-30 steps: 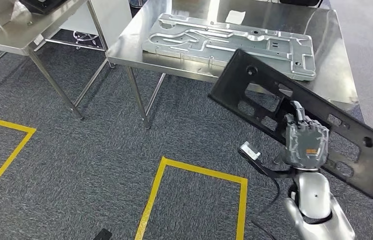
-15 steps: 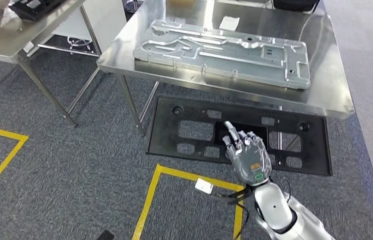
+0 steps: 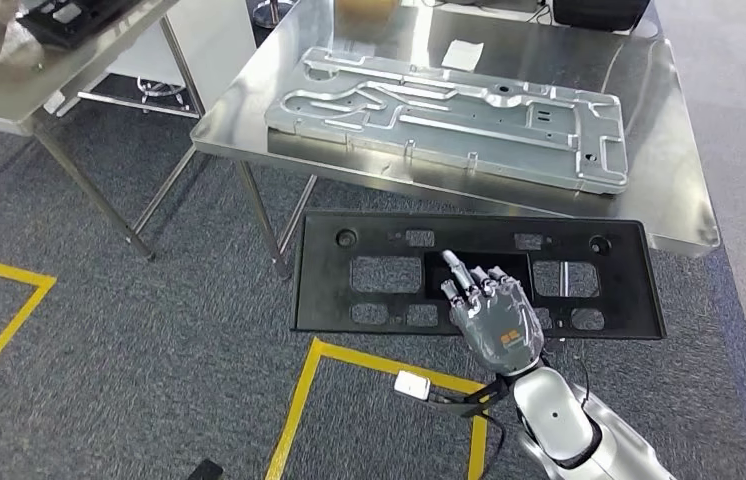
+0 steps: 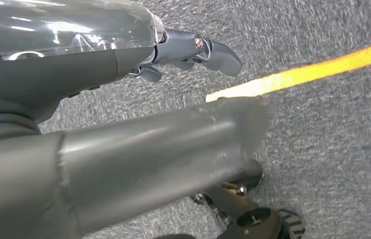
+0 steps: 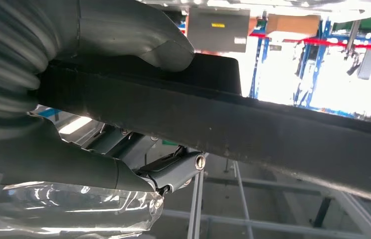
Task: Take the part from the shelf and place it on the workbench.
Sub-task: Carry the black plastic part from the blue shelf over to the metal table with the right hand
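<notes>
One right hand (image 3: 492, 318) grips black panel (image 3: 369, 300); panel hangs in front of workbench.

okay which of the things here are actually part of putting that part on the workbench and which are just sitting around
Job: black panel, held by the right hand; steel workbench.

Lying about: silver machined plate, white paper slip, second table, yellow floor tape.

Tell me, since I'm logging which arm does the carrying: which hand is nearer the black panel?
Right. The right hand grips the black panel near its middle, in front of the workbench. The left hand hangs apart from it, over the carpet.
</notes>
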`<act>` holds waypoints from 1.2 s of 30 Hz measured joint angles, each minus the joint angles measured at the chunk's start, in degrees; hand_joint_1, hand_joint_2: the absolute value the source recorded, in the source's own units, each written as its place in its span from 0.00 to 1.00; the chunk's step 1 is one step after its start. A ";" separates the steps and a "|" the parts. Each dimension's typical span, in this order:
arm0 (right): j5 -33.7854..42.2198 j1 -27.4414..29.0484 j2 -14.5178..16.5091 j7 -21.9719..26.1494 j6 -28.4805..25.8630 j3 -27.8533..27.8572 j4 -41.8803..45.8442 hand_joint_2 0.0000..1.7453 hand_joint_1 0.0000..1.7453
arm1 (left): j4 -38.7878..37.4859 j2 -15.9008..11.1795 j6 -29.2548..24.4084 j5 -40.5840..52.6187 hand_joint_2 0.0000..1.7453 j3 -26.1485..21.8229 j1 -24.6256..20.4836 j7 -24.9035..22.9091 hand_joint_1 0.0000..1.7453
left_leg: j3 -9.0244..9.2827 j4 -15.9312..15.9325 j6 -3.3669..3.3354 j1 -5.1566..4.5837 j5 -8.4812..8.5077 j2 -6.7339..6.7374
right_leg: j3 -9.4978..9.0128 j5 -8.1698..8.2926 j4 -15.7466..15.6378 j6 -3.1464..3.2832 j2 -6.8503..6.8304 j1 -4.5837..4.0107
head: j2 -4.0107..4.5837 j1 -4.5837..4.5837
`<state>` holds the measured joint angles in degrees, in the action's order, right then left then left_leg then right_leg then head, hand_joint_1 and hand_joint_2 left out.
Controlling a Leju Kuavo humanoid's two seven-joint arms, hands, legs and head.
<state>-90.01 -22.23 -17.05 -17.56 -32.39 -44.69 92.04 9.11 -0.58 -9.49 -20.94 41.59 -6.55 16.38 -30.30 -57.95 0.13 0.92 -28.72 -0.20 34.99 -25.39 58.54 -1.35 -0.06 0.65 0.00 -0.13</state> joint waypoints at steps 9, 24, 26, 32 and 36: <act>0.00 0.95 1.36 2.33 0.26 1.21 -1.06 1.00 1.00 | 0.02 -0.02 0.13 -0.02 0.00 0.42 0.04 -0.23 0.00 | -9.79 -16.24 0.91 0.17 -4.14 0.15 | -3.56 -2.56 -0.84 2.76 0.32 -0.45 | 0.00 0.62; 0.02 2.09 2.50 2.05 0.00 2.24 -2.89 1.00 1.00 | -0.02 -0.16 0.16 -0.15 0.00 1.13 0.31 -0.38 0.00 | -0.16 0.49 -2.43 -0.35 1.33 -0.20 | 5.67 -8.41 14.75 -0.79 0.22 0.19 | 0.00 -0.11; 0.02 2.20 2.50 1.90 -0.01 2.28 -3.01 1.00 1.00 | -0.02 -0.15 0.16 -0.15 0.00 1.17 0.42 -0.38 0.00 | 1.33 0.51 -2.03 -0.26 0.14 -0.29 | 4.73 -3.69 8.86 -0.86 0.08 0.40 | 0.00 -0.14; 0.02 2.15 2.48 1.62 -0.15 2.51 -3.20 1.00 1.00 | -0.02 -0.10 0.13 -0.17 0.00 1.26 0.20 -0.35 0.00 | 3.80 0.22 0.14 -0.28 -1.96 -0.12 | 1.52 1.35 -0.28 1.24 0.01 -0.12 | 0.00 -0.14; 0.02 1.63 2.48 1.07 -0.20 2.60 -3.19 1.00 1.00 | -0.02 -0.10 0.11 -0.26 0.00 1.27 0.02 -0.31 0.00 | -1.87 -10.81 0.69 -0.10 -4.19 0.07 | -1.41 -0.45 -0.69 2.66 0.17 0.04 | 0.00 0.39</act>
<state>-89.99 -20.61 -14.57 -16.50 -32.59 -42.09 88.85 9.09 -0.68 -9.38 -21.20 42.86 -6.54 16.08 -32.17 -68.75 0.82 0.82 -32.91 -0.13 33.58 -25.84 57.85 1.30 0.11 0.69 0.00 0.27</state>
